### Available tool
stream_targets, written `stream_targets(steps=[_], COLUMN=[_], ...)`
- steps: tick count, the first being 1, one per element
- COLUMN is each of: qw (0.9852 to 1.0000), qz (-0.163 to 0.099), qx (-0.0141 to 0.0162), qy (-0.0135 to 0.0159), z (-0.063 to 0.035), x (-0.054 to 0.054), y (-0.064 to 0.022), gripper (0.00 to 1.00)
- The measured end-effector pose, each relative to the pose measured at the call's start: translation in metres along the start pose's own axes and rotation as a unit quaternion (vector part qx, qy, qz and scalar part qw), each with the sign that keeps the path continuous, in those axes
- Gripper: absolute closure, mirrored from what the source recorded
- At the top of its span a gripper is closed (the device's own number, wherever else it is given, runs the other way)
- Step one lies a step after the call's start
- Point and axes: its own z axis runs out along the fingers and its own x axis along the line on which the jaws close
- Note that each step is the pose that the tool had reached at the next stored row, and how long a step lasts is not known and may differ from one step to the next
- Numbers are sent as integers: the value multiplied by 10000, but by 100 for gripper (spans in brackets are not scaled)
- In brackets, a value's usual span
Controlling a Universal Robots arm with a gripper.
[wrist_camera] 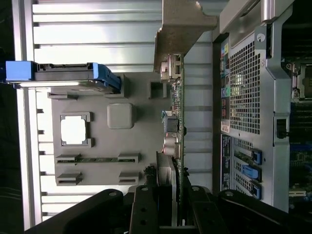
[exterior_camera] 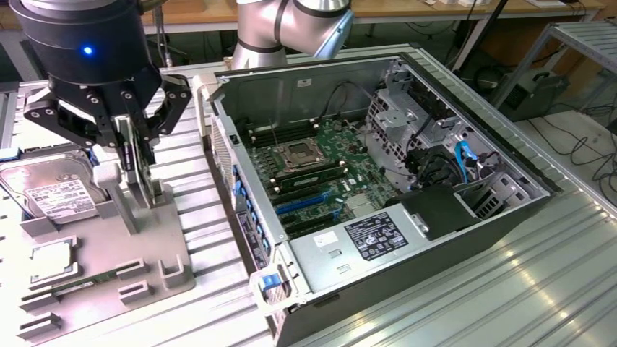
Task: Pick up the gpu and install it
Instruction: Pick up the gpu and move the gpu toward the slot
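The arm's gripper (exterior_camera: 132, 153) (wrist_camera: 171, 217) hangs over the grey holder tray (exterior_camera: 144, 253) (wrist_camera: 141, 122) at the exterior view's left, and its fingers (exterior_camera: 120, 148) (wrist_camera: 146, 212) stand narrow, pressed to the two faces of the graphics card (exterior_camera: 144, 182) (wrist_camera: 176, 122); the card stands upright on its edge, a thin dark sliver in the exterior view, with its lower edge at the slotted grey post of the tray; whether it is still seated in the slot or just lifted I cannot tell; in the wrist view the card shows edge-on as a green board with small parts along it, a finned heatsink (wrist_camera: 165, 173) close to the fingers and a silver end bracket (wrist_camera: 181, 27) at the far end; on the same tray, further to the exterior view's left, lies a hard drive (exterior_camera: 48, 189) (wrist_camera: 63, 78) with a white label, and nearer the camera a square processor chip (exterior_camera: 53, 262) (wrist_camera: 73, 129) and a narrow memory stick (exterior_camera: 82, 284) (wrist_camera: 97, 159) rest in their own pockets; to the exterior view's right, just beside the tray, an open computer case (exterior_camera: 511, 210) (wrist_camera: 246, 97) lies on its side on the ribbed metal worktop (exterior_camera: 501, 296) (wrist_camera: 97, 29), its green mainboard (exterior_camera: 318, 170) facing up, with blue expansion slots (exterior_camera: 303, 204) near the tray side.
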Motion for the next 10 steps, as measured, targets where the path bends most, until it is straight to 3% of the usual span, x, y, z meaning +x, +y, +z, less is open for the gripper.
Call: stream_targets(steps=[10], qw=[10000], qz=[0], qx=[0], qy=[0], z=[-111], x=[-7], y=[3], gripper=[72])
